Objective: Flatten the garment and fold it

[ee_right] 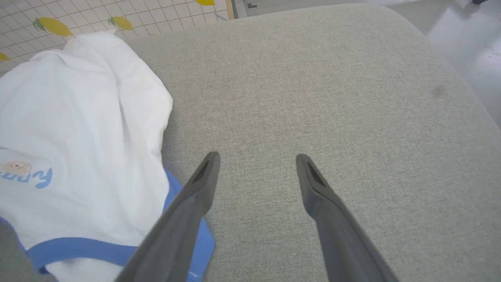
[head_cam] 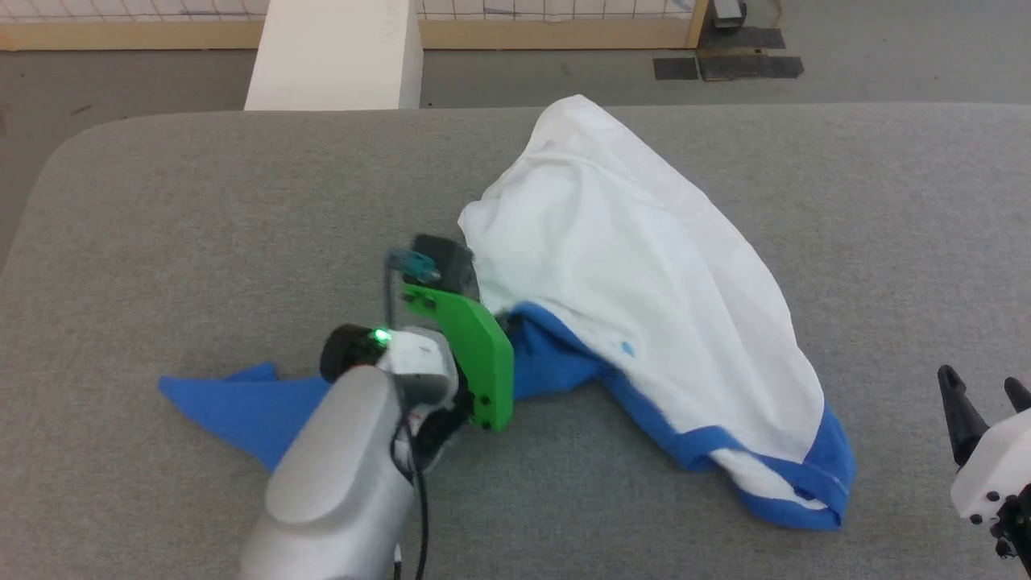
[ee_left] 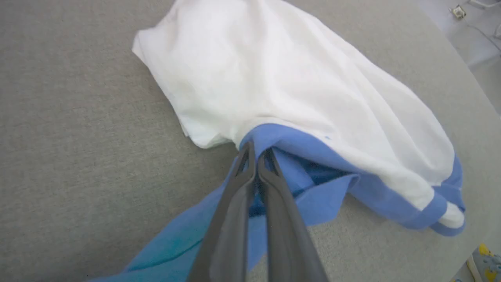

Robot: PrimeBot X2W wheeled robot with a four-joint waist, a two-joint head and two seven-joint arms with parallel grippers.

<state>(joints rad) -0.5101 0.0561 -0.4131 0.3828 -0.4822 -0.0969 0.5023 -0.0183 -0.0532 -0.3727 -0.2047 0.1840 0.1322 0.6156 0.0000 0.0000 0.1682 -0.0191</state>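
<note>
Pinching blue fold of garment (ee_left: 305, 90): left claw (ee_left: 257, 150); right claw (ee_right: 257, 158) spread nearby.

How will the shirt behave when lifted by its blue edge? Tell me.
Likely floppy: the garment lies in crumpled folds and should drape from the left gripper, shut on its blue edge. Probably light: thin cloth. Pushed, it would likely bunch.

Head camera looks down from above; 2 wrist cameras sit low, close, sharing the garment (head_cam: 644, 266).

Bright even light, soft shadows; garment (ee_left: 297, 78) whites washed out; wrist views bowed.
</note>
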